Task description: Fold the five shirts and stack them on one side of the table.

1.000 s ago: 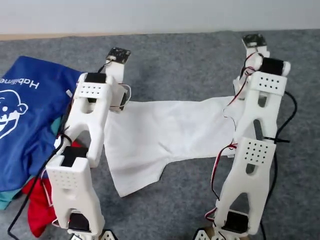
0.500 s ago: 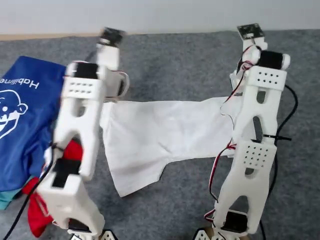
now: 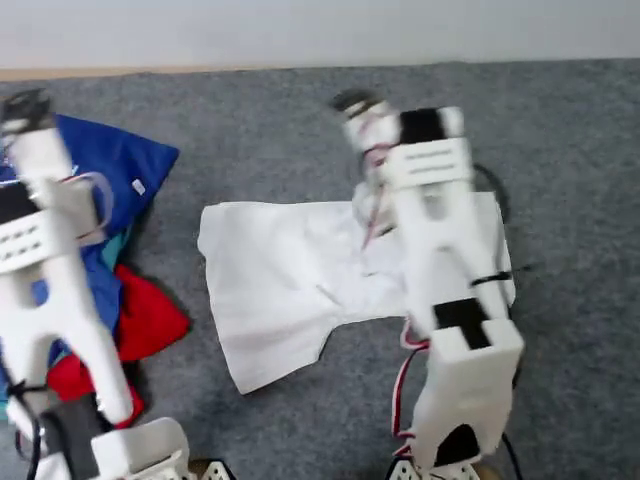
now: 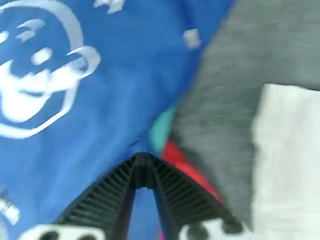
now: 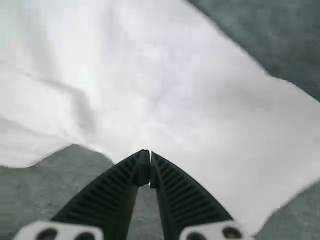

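Note:
A white shirt [image 3: 290, 290] lies folded in half lengthwise in the middle of the grey table. At the left a blue shirt [image 3: 125, 160] with a white print tops a pile that also holds a teal shirt [image 3: 118, 245] and a red shirt [image 3: 150, 320]. My left arm [image 3: 50, 260] stands over that pile. Its gripper [image 4: 144, 159] is shut and empty above the blue shirt [image 4: 100, 90], close to the teal [image 4: 162, 131] and red [image 4: 186, 165] edges. My right arm [image 3: 440, 220] reaches over the white shirt's right half. Its gripper [image 5: 145, 156] is shut and empty above the white shirt's [image 5: 175, 90] edge.
Grey carpet-like table surface [image 3: 560, 130] extends to the right and behind the white shirt. A pale wall [image 3: 320, 30] bounds the far edge. Bare grey surface [image 4: 240, 75] separates the pile from the white shirt [image 4: 290, 160].
My left arm has swung left, from the white shirt's left corner to over the blue shirt pile. My right arm has swung left, from the shirt's right edge to over its right half.

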You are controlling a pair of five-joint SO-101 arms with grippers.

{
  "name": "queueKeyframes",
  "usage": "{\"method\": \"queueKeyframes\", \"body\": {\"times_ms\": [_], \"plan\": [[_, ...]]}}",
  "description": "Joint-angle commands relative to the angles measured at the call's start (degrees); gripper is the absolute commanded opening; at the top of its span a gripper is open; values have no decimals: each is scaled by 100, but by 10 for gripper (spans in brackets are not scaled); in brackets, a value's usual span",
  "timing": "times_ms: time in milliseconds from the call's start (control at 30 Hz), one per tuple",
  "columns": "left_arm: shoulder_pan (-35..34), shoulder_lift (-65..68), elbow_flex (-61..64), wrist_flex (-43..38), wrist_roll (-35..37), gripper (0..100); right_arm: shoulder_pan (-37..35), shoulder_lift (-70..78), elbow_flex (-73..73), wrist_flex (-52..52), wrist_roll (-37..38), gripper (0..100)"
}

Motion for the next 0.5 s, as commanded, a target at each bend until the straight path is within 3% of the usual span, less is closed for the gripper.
{"method": "queueKeyframes", "body": {"times_ms": [0,167,467], "plan": [[-536,-501,242,-18,-114,3,-848,-233,-9,233,70,69],[-949,-677,567,-18,-167,3,-1842,40,-9,233,70,225],[-1705,-826,1007,-387,-378,3,-2967,330,-18,233,62,233]]}}
